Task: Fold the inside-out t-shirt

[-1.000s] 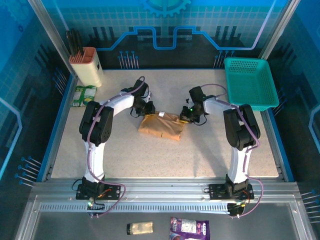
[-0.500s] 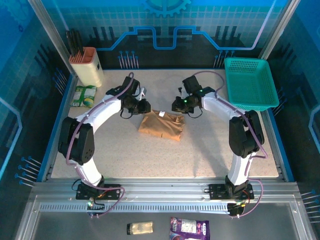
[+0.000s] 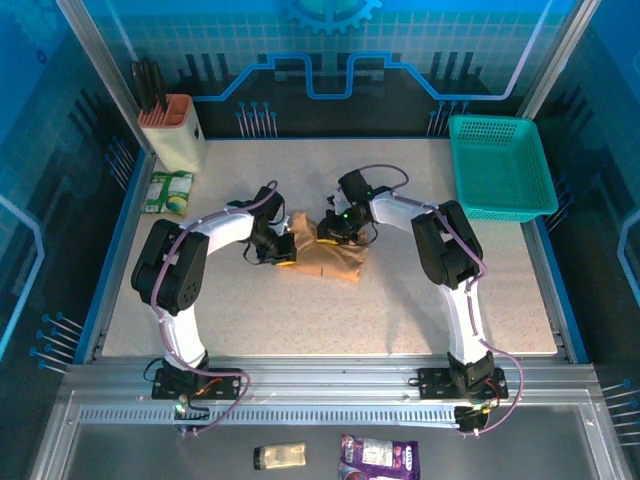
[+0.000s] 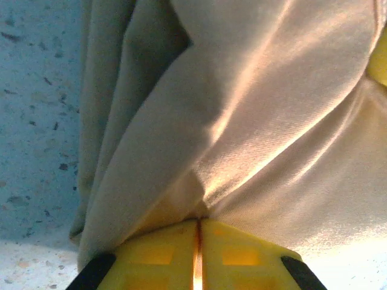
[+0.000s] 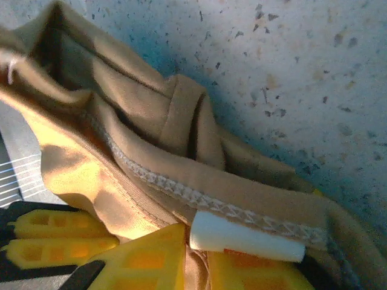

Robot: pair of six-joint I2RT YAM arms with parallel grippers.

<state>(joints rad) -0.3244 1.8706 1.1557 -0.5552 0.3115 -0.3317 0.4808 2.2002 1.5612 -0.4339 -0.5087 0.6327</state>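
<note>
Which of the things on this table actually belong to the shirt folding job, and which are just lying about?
Part of the job:
inside-out t-shirt
left fingers, pinching its fabric
right fingers, at its tagged edge

Just lying about:
green basket
tool holder
green packet
purple packet
small yellowish item

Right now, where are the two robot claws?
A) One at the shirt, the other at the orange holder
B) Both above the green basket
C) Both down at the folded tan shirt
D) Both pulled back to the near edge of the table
C: the left gripper and the right gripper both sit low at the folded t-shirt on the table, the left closed on its fabric, the right partly open.
</note>
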